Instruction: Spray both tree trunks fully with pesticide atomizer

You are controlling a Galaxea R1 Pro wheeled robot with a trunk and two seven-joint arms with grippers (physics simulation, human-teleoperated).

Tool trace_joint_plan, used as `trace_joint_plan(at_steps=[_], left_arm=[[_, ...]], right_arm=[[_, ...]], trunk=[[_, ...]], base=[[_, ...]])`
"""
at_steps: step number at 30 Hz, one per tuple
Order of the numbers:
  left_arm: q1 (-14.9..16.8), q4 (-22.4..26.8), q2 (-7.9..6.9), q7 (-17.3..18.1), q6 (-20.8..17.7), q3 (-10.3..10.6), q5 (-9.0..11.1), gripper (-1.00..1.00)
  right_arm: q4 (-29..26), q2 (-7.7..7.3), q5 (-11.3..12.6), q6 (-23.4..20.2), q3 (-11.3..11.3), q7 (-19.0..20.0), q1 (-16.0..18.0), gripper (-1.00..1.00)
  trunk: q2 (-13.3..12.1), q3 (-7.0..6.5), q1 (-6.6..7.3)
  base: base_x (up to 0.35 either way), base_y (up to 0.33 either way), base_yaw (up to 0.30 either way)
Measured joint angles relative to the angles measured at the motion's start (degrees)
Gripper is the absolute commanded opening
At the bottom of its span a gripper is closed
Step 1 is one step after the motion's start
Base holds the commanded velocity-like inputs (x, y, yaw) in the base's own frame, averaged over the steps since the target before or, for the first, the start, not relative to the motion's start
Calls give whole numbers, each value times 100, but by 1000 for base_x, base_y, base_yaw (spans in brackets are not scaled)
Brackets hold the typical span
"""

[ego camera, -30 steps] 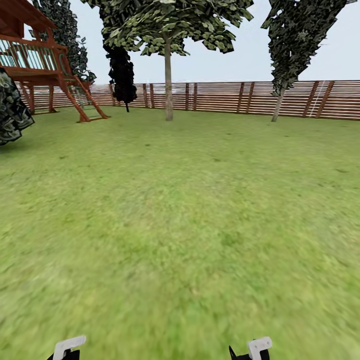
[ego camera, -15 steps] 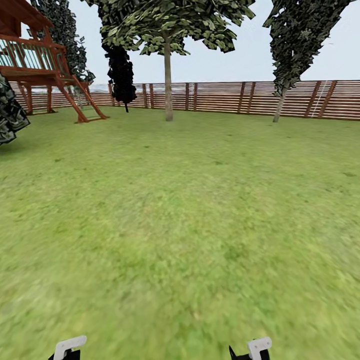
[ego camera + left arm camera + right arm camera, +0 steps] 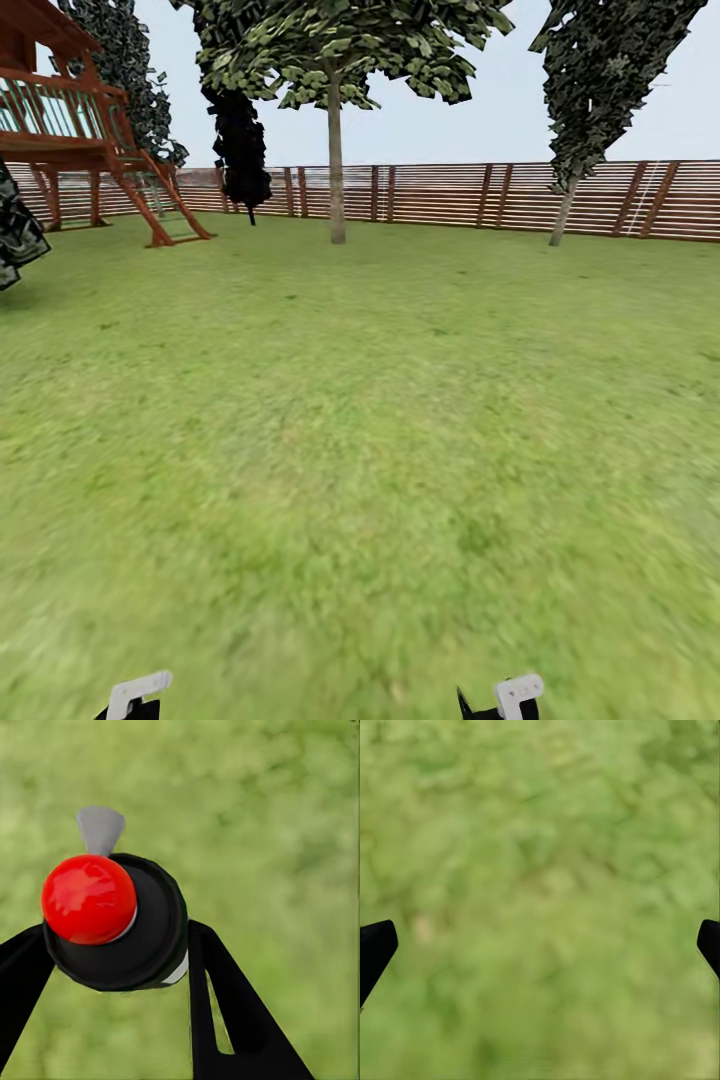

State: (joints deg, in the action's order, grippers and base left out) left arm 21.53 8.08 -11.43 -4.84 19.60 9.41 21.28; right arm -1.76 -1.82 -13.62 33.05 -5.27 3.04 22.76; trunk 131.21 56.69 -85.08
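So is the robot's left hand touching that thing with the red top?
Touching. In the left wrist view the left hand has a black finger pressed against each side of the atomizer, with no gap showing between them and its black body.

Both hands have flat black fingers; the left hand [image 3: 120, 967] has a slotted finger [image 3: 225, 1020]. White brackets top black wrists at six o'clock.

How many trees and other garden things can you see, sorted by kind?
Pale-trunk trees: 1
Dark conifers: 3
Play towers: 1
Fences: 1
Atomizers: 1, clamped in the left gripper
Total: 7
A dark leafy clump at the left edge is too cut off to sort.
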Motion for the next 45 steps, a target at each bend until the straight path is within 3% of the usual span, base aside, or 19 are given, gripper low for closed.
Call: trace_joint_plan(at_steps=[45], left_arm=[[-2, 0, 15, -8, 8, 9, 0, -100]], right_arm=[[0, -1, 0, 0, 0, -2, 0, 100]], trunk=[[0, 0, 0]], base=[[339, 0, 0]])
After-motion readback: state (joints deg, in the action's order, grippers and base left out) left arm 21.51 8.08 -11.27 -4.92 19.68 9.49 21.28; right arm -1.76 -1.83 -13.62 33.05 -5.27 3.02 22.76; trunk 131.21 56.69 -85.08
